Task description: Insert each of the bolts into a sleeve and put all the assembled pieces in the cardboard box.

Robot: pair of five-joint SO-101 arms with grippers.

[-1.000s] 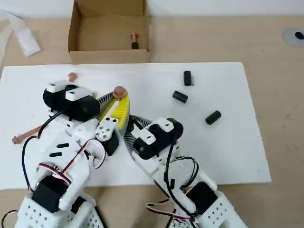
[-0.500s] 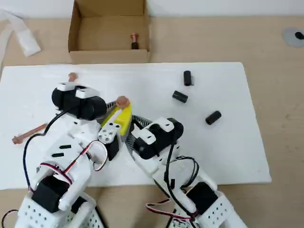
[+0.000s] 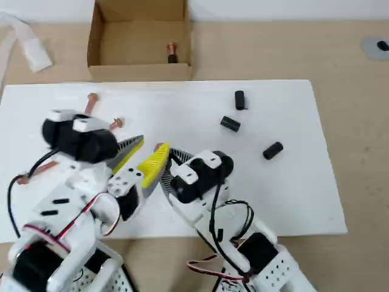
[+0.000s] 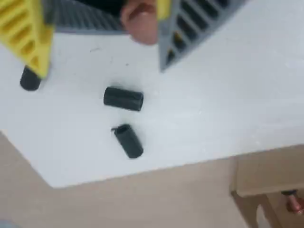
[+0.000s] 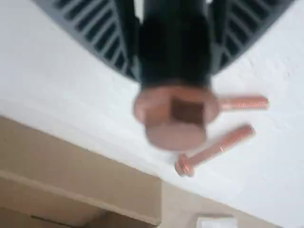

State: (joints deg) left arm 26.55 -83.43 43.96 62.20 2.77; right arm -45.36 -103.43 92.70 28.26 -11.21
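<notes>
Far-left bolt [image 3: 24, 177]: flat on the white board [image 3: 292, 201], partly under the left arm. Axis slanted, head toward the board's left edge.

Second bolt [image 3: 91, 102]: head toward the cardboard box [image 3: 92, 48]. Third bolt [image 3: 115, 123]: head to the right, shank running in by the arm.

All three read as small, stiff and light, with round shanks that will roll. Best hold is across the shank just under the head.

Left gripper [image 3: 144, 153]: jaws spread, gripping nothing. The held bolt's head sits between them.

Right gripper [image 5: 175, 66]: jaws clenched on a black sleeve [image 5: 173, 38] with the held bolt [image 5: 175, 114] inside. Its head looks seated at the sleeve mouth. Axis is in line with the jaws, head pointing out past the tips toward the left gripper. It is probably only a slip fit, so hold by the sleeve barrel and don't tip it head-down.

Box: one assembled piece [image 3: 172, 53] near the right wall, axis front-to-back, head at the far end.

Right side: three loose sleeves, well apart.
- Far sleeve [image 3: 239, 100]: axis toward the box side.
- Middle sleeve [image 3: 230, 124]: axis slightly slanted.
- Near sleeve [image 3: 273, 150]: axis diagonal.

They look short, stiff and smooth, and will likely roll. Pinch across the barrel.
</notes>
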